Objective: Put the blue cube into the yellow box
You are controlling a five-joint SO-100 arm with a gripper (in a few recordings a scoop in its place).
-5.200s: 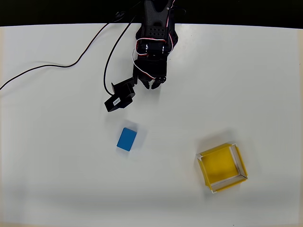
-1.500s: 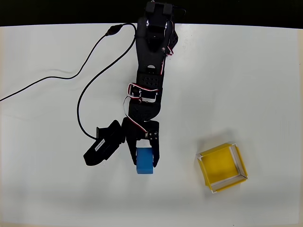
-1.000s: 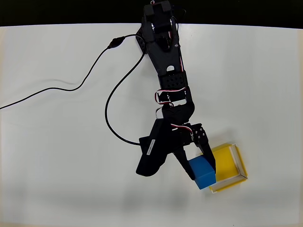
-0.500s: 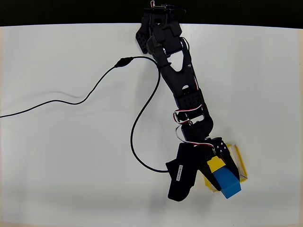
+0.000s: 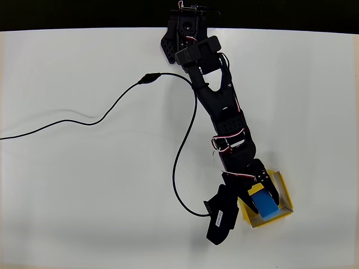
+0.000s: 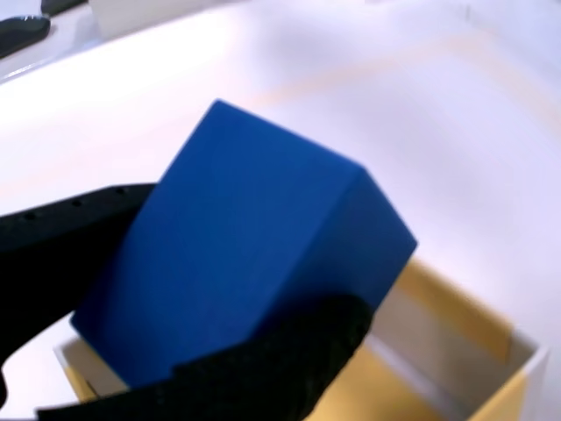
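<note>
White surface (image 5: pixel 84 185) carries one yellow box (image 5: pixel 284 191) at about four o'clock in your overhead view. Your end effector (image 5: pixel 261 197) is clamped on the single blue cube (image 5: pixel 265 205), holding it tilted over the box's floor.

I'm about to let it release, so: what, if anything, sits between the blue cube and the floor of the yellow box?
Nothing visible. The tool holds the blue cube over the yellow box, and in the wrist view the box's yellow floor beneath the cube looks bare, as far as shown.
</note>
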